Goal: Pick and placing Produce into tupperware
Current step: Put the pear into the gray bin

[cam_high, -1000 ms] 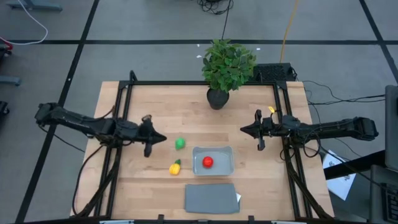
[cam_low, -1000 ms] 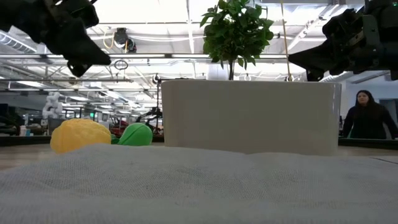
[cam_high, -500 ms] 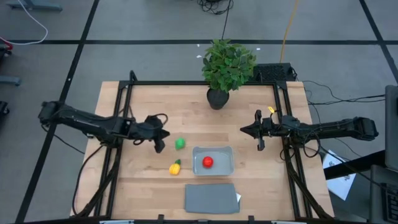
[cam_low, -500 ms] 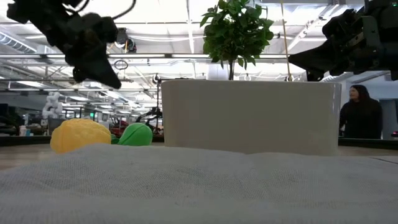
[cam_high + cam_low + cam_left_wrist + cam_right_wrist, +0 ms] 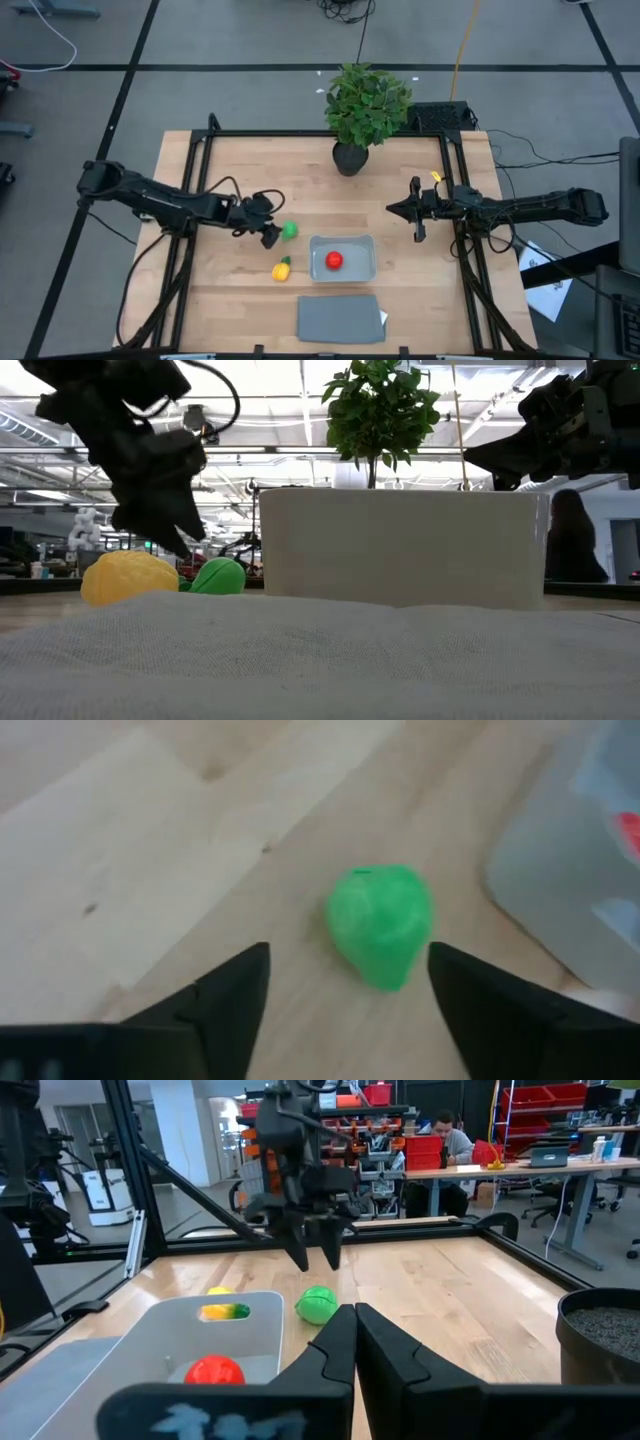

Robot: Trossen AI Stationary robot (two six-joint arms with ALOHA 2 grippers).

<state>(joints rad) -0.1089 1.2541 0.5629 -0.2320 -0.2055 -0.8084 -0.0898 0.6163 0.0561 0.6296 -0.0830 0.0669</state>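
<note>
The round green produce piece (image 5: 289, 230) rests on the wooden table just left of the tupperware (image 5: 343, 240). My left gripper (image 5: 271, 237) hangs open close above the table, its fingers above and just left of the green piece (image 5: 380, 925) without touching it. The red piece (image 5: 333, 260) lies inside the tupperware. The yellow piece with a green tip (image 5: 282, 268) lies on the table by the tupperware's near left corner. My right gripper (image 5: 402, 210) hovers shut over the table's right part, holding nothing.
A flat grey cloth (image 5: 340, 317) lies near the front edge, in front of the tupperware. A leafy potted plant (image 5: 365, 110) stands at the far middle edge. Black frame rails (image 5: 195, 200) run along the table's left and right sides. People show in the room beyond.
My left gripper has gone toward the table's right edge and down, from well left of the green piece to right beside it, and its fingers have opened. The produce and tupperware have stayed in place.
</note>
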